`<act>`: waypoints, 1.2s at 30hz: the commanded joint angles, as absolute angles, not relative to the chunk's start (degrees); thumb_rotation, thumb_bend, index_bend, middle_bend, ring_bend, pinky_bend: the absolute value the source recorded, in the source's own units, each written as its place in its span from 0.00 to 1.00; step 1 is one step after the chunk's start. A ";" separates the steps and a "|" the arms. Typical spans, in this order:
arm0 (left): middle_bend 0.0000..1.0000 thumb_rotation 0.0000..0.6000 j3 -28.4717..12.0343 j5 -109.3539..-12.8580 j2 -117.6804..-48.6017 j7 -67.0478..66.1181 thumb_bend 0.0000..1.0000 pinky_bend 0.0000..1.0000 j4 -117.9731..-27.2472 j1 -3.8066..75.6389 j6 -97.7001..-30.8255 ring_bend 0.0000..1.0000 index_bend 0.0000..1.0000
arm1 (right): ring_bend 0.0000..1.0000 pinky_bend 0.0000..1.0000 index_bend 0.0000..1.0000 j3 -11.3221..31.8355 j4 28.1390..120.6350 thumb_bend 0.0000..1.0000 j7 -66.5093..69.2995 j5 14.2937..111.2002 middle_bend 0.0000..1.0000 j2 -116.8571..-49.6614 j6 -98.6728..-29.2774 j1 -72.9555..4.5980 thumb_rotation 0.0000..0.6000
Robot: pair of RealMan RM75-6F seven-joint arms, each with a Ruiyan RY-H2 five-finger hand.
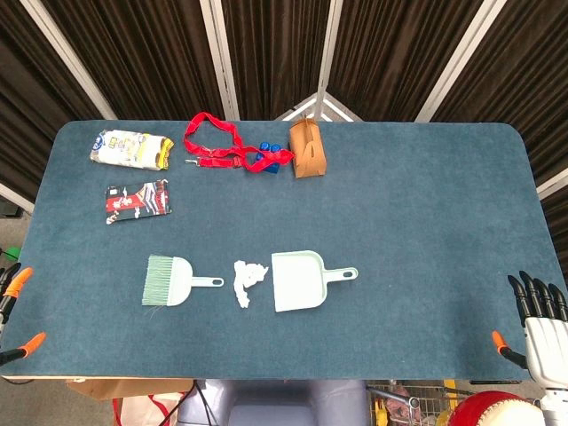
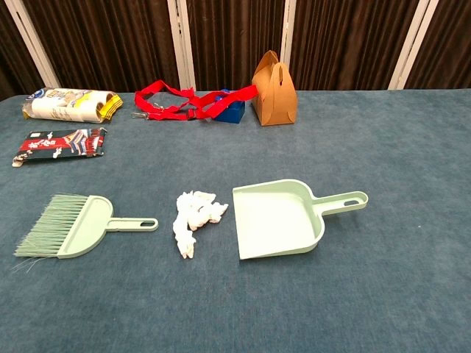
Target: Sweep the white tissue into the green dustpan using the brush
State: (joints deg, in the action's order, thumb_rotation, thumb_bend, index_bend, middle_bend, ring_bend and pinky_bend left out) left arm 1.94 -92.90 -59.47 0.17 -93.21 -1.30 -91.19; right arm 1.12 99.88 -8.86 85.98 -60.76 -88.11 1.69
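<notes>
On the blue table, a pale green brush [image 1: 169, 281] [image 2: 70, 226] lies left of centre, bristles to the left and handle pointing right. A crumpled white tissue [image 1: 248, 281] [image 2: 193, 217] lies between the brush and the green dustpan [image 1: 302, 280] [image 2: 280, 218]. The dustpan's mouth faces the tissue and its handle points right. My left hand [image 1: 12, 309] shows only at the table's near left edge, fingers apart and empty. Off the near right corner, my right hand [image 1: 537, 321] also has its fingers spread and holds nothing. Neither hand appears in the chest view.
Along the far side lie a red strap [image 1: 213, 142] [image 2: 176, 103], a blue object [image 1: 269, 158] [image 2: 232, 109] and a brown paper box [image 1: 307, 148] [image 2: 274, 90]. Two snack packets [image 1: 131, 148] [image 1: 138, 201] sit at the far left.
</notes>
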 commanded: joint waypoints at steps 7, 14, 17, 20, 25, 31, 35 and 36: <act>0.00 1.00 2.00 -93.04 -59.36 0.04 0.00 0.00 -93.32 -1.34 -91.32 0.00 0.00 | 0.00 0.00 0.00 0.99 99.93 0.29 -7.77 86.26 0.00 -60.26 -87.84 1.68 1.00; 0.00 1.00 1.98 -92.76 -59.40 0.03 0.00 0.00 -93.33 -1.31 -91.07 0.00 0.00 | 0.00 0.00 0.00 0.70 100.15 0.29 -8.05 86.42 0.00 -59.97 -86.95 1.40 1.00; 0.00 1.00 2.08 -92.91 -59.39 -0.31 0.00 0.00 -93.29 -1.27 -90.95 0.00 0.00 | 0.00 0.00 0.00 0.82 100.66 0.29 -8.76 85.52 0.00 -59.74 -86.47 1.35 1.00; 0.00 1.00 2.02 -92.80 -59.41 -0.29 0.00 0.00 -93.32 -1.33 -91.07 0.00 0.00 | 0.00 0.00 0.00 0.85 100.94 0.29 -8.57 85.57 0.00 -59.38 -86.52 1.37 1.00; 0.00 1.00 2.04 -92.82 -59.36 -0.62 0.00 0.00 -93.52 -1.34 -91.07 0.00 0.00 | 0.00 0.00 0.00 1.64 100.42 0.29 -8.37 85.09 0.00 -59.96 -86.12 0.71 1.00; 0.00 1.00 1.95 -92.65 -59.45 -0.62 0.00 0.00 -93.48 -1.42 -91.20 0.00 0.00 | 0.07 0.17 0.00 4.56 100.86 0.29 -8.49 83.25 0.07 -60.05 -84.18 -2.07 1.00; 0.00 1.00 1.98 -92.98 -59.62 -1.42 0.00 0.00 -93.37 -1.33 -91.18 0.00 0.00 | 0.48 0.56 0.00 7.31 101.28 0.29 -10.58 81.22 0.45 -61.55 -81.67 -5.37 1.00; 0.00 1.00 1.98 -93.02 -59.67 -1.57 0.00 0.00 -93.37 -1.34 -91.23 0.00 0.00 | 0.55 0.62 0.00 8.05 101.06 0.29 -11.28 80.52 0.52 -62.37 -80.62 -6.54 1.00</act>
State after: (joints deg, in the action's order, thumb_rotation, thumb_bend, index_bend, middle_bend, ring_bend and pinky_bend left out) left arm 1.98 -92.98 -59.63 -1.51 -93.38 -1.34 -91.21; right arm 6.78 101.10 -10.11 81.70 -61.21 -82.10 -4.95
